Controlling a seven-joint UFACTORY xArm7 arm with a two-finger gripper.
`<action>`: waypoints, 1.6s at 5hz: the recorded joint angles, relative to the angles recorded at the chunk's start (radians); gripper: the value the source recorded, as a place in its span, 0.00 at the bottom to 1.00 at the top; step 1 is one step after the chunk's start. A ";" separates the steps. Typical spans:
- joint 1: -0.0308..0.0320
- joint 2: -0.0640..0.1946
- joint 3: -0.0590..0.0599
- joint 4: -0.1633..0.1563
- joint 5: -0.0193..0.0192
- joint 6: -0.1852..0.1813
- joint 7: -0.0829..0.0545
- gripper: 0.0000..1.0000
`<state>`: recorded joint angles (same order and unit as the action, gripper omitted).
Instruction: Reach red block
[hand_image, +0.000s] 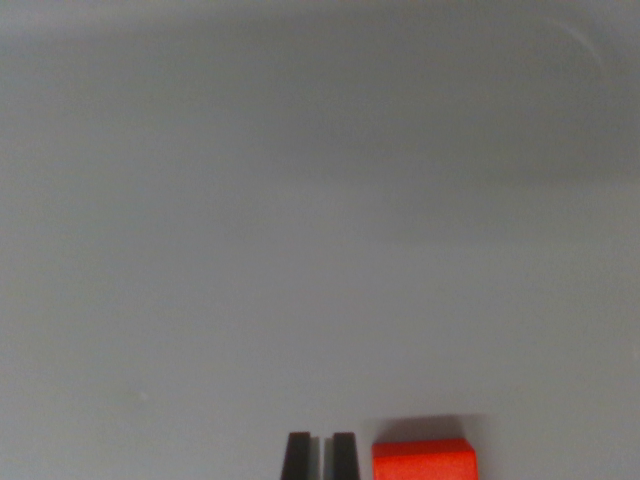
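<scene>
The red block (425, 460) lies on the grey surface at the bottom edge of the wrist view, right of centre, cut off by the frame. Just to its left, the two black fingertips of my gripper (320, 458) poke up from the bottom edge. They stand close together with only a narrow gap and nothing between them. The nearer fingertip (345, 456) is a small distance from the block's left side, apart from it.
A plain grey surface (300, 250) fills the rest of the view. A darker band of shadow runs across the top.
</scene>
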<state>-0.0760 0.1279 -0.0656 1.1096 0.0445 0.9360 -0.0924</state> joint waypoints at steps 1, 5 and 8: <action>-0.0062 0.012 -0.006 -0.036 0.0010 -0.046 -0.005 0.00; -0.0179 0.036 -0.018 -0.105 0.0028 -0.132 -0.014 0.00; -0.0233 0.046 -0.023 -0.136 0.0036 -0.172 -0.018 0.00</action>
<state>-0.0993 0.1742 -0.0885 0.9733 0.0482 0.7638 -0.1102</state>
